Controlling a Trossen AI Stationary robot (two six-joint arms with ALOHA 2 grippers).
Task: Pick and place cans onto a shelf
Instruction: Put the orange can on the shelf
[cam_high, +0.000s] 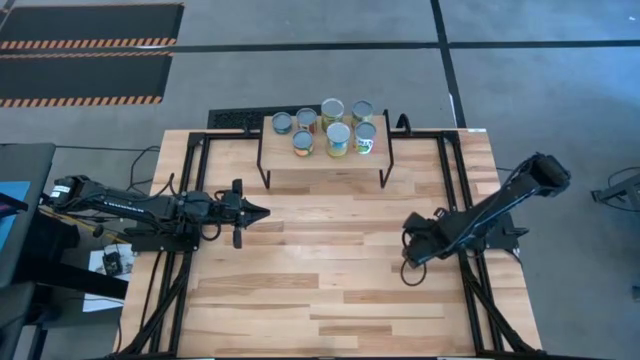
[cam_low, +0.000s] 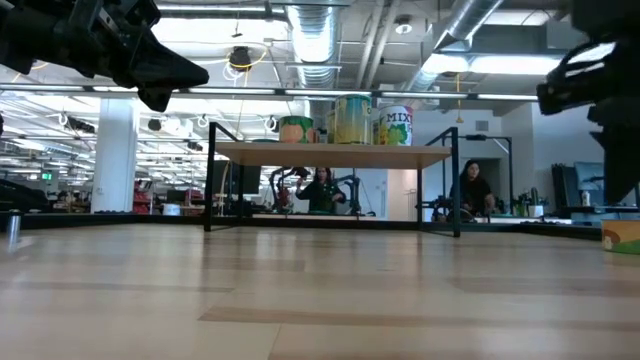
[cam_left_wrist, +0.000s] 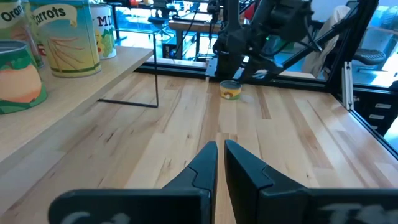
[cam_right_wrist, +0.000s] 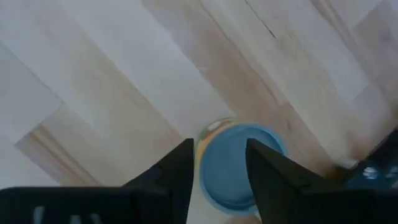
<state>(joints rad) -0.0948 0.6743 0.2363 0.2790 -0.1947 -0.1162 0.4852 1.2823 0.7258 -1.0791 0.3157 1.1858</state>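
Several cans (cam_high: 330, 125) stand upright on the shelf (cam_high: 325, 162), a light-wood board on black legs at the table's far middle. They also show in the low view (cam_low: 350, 118) and the left wrist view (cam_left_wrist: 62, 37). One more can (cam_right_wrist: 239, 165), blue-topped with a yellow label (cam_left_wrist: 231, 91), stands on the tabletop at the right. My right gripper (cam_right_wrist: 219, 146) points down over it, open, one finger on each side above its top. My left gripper (cam_left_wrist: 220, 146) hangs shut and empty over the table's left middle (cam_high: 258, 212), pointing right.
Black frame rails (cam_high: 455, 200) run along the table's sides. A dark mat (cam_high: 230, 118) lies at the far edge, left of the shelf. The bare plank tabletop (cam_high: 320, 270) stretches between the arms. People (cam_low: 322, 190) sit in the room beyond the table.
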